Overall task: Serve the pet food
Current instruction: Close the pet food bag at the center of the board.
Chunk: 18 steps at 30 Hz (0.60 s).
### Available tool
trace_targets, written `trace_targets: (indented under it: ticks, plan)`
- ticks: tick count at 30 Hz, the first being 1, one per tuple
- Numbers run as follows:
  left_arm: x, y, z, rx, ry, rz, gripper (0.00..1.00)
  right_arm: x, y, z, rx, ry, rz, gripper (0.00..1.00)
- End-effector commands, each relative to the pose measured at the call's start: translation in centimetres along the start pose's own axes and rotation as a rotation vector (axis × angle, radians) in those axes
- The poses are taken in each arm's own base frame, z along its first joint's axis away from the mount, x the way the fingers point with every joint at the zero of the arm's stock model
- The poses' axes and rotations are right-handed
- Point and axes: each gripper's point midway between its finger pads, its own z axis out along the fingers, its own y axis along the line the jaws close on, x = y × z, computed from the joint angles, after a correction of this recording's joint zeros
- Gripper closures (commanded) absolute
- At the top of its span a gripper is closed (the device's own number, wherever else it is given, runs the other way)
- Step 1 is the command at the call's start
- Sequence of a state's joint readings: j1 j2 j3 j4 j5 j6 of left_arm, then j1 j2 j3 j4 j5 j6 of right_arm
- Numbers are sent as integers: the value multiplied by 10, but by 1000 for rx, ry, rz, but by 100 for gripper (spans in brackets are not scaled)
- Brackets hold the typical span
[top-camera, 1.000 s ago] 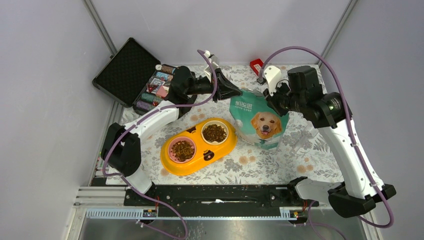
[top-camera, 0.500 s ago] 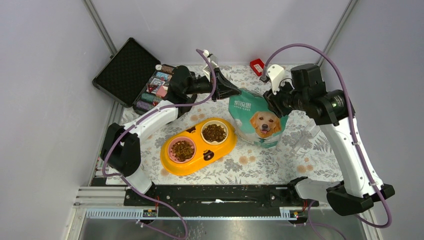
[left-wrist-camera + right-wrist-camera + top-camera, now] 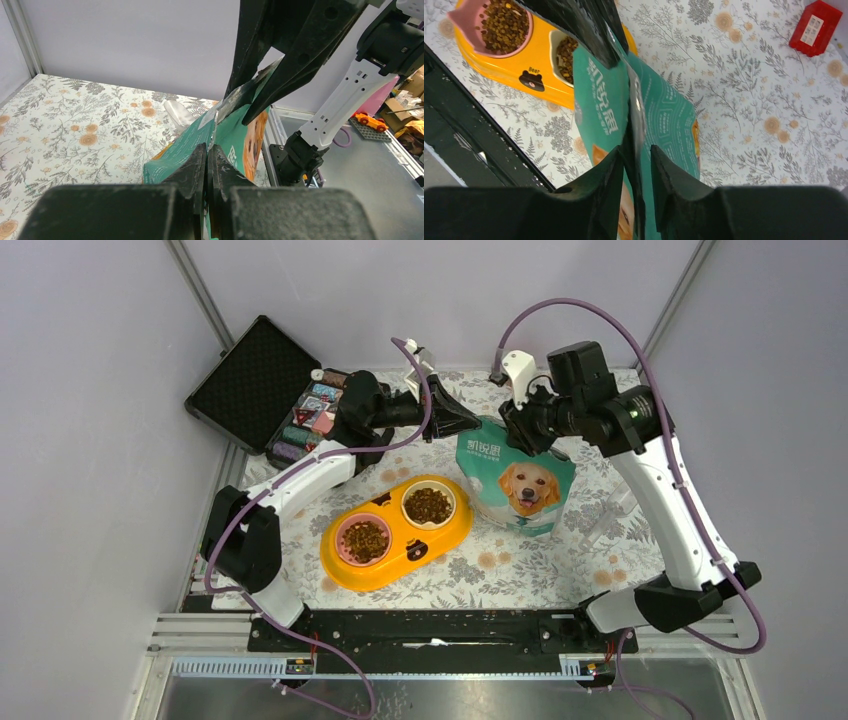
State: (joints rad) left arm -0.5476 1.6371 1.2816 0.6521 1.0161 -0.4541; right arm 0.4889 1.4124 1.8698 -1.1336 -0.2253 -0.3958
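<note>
The teal-and-white pouch [image 3: 515,480] with a golden retriever stands upright right of the yellow double feeder [image 3: 395,545]. Dark-brown kibble fills its pink bowl [image 3: 366,538] and its white bowl [image 3: 429,505]. My left gripper [image 3: 468,423] is shut on the pouch's top left corner; the wrist view shows its jaws [image 3: 207,150] pinching the teal edge [image 3: 165,155]. My right gripper [image 3: 515,430] straddles the pouch's sealed top edge. In its wrist view [image 3: 635,150] the edge lies against the left finger, with a gap to the right finger. The pouch [image 3: 601,100] and the kibble [image 3: 504,22] show below it.
An open black case [image 3: 262,380] with small items sits at the back left. A red box [image 3: 815,25] lies on the floral mat behind the pouch. The black front rail [image 3: 430,630] runs along the near edge. Grey walls close in on three sides.
My right gripper has moved left along the pouch's top edge toward my left gripper. The pouch has shifted slightly left. The left arm has stayed put.
</note>
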Motion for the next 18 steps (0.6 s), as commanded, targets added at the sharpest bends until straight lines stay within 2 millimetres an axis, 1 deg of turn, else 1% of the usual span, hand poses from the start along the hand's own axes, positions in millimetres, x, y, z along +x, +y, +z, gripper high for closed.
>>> trace_targets:
  ticks: [1,3,5,6,7,8,10,11,13,16,17,18]
  plan:
    - [-75,-20,-16,-17,-157,227,100,-16,8,-2,-25,-27,6,71]
    - [-74,-20,-16,-13,-155,224,100,-19,7,0,-24,-27,10,80]
    - [-74,-20,-16,-12,-154,224,100,-20,5,0,-16,-29,9,84]
    - [-74,-20,-16,-13,-156,224,100,-20,4,0,-12,-27,9,89]
    - [-74,-21,-16,-12,-156,226,100,-20,3,0,-6,-24,6,97]
    - [-75,-21,-16,-12,-157,227,100,-18,1,-1,8,-19,3,100]
    - [-75,-21,-17,-12,-157,230,100,-7,-4,-2,43,8,-15,100]
    - [-75,-22,-17,-15,-156,234,100,-5,-7,-6,70,10,-28,100]
    - [-74,-21,-18,-21,-150,239,100,9,-16,-11,131,36,-46,100]
    - [-75,-20,-19,-28,-147,244,100,24,-23,-23,196,57,-69,100]
    - [-75,-19,-19,-31,-149,243,100,30,-28,-27,230,72,-73,99]
    - [-76,-19,-19,-32,-150,245,100,35,-29,-30,244,79,-76,93]
